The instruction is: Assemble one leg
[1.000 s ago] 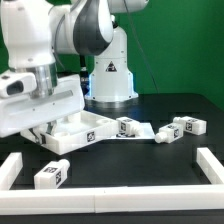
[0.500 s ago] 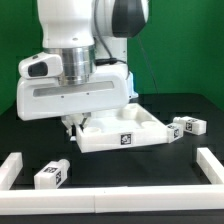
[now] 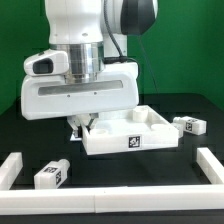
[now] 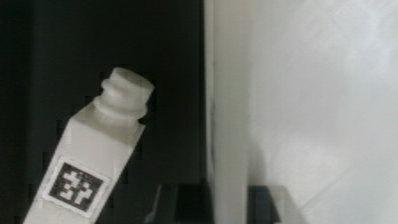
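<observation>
My gripper (image 3: pixel 80 124) is shut on the left rim of the large white square panel (image 3: pixel 140 122), which is held above the black table. In the wrist view my two dark fingers (image 4: pixel 185 204) straddle the panel's rim (image 4: pixel 221 120), with the gripper (image 4: pixel 224 198) closed on it. One leg (image 4: pixel 93 150), a white block with a tag and a threaded stub, lies just beside that rim. That same leg (image 3: pixel 50 174) lies at the front on the exterior view's left. Another leg (image 3: pixel 188 125) lies at the exterior view's right.
Long white border bars stand at the exterior view's left (image 3: pixel 10 168), right (image 3: pixel 210 166) and front (image 3: pixel 110 205). The robot base (image 3: pixel 112 75) stands behind the panel.
The hand has swung from the exterior view's left to centre and turned the panel square, then moved it slightly right. Two legs once visible by the panel are now hidden.
</observation>
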Robot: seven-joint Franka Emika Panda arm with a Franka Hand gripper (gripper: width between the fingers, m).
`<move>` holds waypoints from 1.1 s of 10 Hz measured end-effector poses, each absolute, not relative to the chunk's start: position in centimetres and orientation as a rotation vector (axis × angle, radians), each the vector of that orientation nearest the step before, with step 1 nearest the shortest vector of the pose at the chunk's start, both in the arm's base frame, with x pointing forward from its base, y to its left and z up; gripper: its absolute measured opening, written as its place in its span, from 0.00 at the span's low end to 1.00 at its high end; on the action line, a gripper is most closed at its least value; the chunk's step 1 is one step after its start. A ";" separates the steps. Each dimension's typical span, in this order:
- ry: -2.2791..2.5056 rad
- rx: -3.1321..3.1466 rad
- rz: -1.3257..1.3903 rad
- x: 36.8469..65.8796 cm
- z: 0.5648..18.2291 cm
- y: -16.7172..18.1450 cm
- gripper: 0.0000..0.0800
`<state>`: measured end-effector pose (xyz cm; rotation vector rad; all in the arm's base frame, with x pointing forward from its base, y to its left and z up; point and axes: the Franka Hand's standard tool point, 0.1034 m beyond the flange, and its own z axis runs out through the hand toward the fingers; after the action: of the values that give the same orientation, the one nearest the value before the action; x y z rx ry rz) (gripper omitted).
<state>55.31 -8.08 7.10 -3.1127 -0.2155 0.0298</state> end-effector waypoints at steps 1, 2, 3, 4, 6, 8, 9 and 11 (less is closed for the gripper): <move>-0.080 -3.111 0.075 56.4 6.4 -7.4 0.07; -0.014 -3.113 0.078 58.3 5.9 -6.7 0.07; 0.069 -3.116 0.067 59.6 5.1 -5.8 0.07; 0.096 -3.120 0.063 60.2 3.9 -4.7 0.07; 0.067 -3.124 0.047 59.9 3.2 -4.2 0.07; 0.066 -3.124 0.052 59.8 3.0 -4.1 0.07; 0.068 -3.125 0.053 59.8 2.8 -4.0 0.07; 0.038 -3.129 0.029 60.2 1.2 -2.4 0.07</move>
<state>60.20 -2.43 1.23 -3.1293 0.0379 0.0286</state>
